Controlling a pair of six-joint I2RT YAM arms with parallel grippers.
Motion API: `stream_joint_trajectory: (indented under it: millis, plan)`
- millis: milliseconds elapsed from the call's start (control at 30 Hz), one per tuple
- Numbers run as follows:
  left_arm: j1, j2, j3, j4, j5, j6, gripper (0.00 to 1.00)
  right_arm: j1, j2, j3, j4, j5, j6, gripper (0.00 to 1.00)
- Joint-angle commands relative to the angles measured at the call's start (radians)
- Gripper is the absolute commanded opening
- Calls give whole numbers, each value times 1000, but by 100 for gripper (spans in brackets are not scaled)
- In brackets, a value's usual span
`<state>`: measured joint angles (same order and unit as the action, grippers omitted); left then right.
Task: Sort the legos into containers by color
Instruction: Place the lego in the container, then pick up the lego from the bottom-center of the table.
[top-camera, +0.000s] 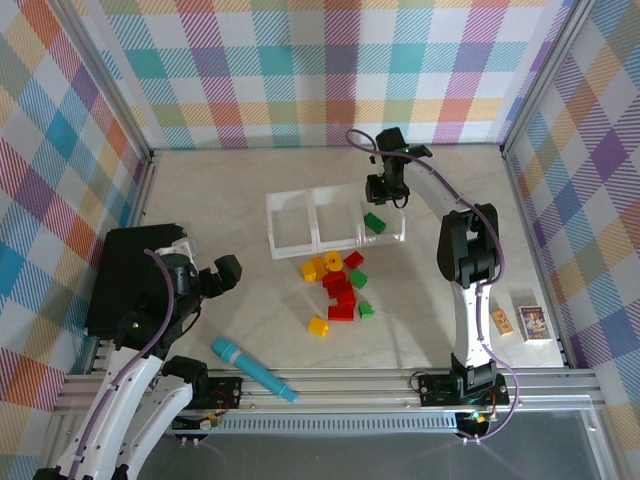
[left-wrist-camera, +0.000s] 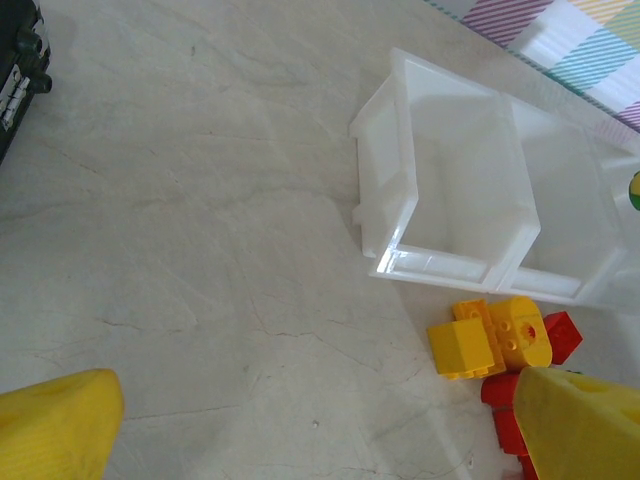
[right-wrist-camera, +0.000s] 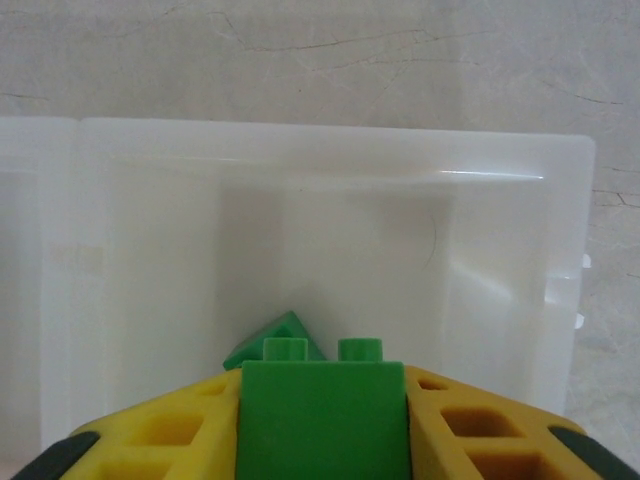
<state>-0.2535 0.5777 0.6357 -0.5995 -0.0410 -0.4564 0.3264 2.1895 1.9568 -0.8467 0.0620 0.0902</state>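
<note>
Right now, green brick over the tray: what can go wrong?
1. The held green brick in the right gripper hangs above the loose green brick in the end compartment; dropped, it may hit it and bounce out.
2. The tray looks light; the gripper clipping its rim could shove it.

The three-compartment tray (top-camera: 292, 222) sits mid-table, its compartments in a row from 9 to 3 o'clock. One brick (top-camera: 374, 222) lies in the 3 o'clock compartment. The right gripper (top-camera: 388, 197) hangs over it, a second brick (right-wrist-camera: 322, 415) between its fingers. The loose legos (top-camera: 338, 285) cluster at the tray's 6 o'clock. A pen-like cylinder (top-camera: 252, 369) lies at their 7 o'clock, a large box (top-camera: 125, 280) at 9 o'clock, and two small cartons (top-camera: 531, 322) at 3 o'clock.
</note>
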Motion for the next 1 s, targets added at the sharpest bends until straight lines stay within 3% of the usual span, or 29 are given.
stream_joint_trajectory:
  millis: [0,167,567,800,967]
  plan:
    - [-7,8,18,15,24,2,100,2,-6,14,-27,-8,1,44]
    - [-7,20,11,15,33,-1,100,2,-71,-44,-21,-20,27,56]
    - [-8,56,-11,53,64,-9,100,36,-480,-457,61,-100,172,62]
    - [-9,83,-13,68,82,-7,100,134,-748,-777,92,-140,266,69]
    - [-10,93,-10,75,86,-7,100,234,-833,-932,69,-159,357,75]
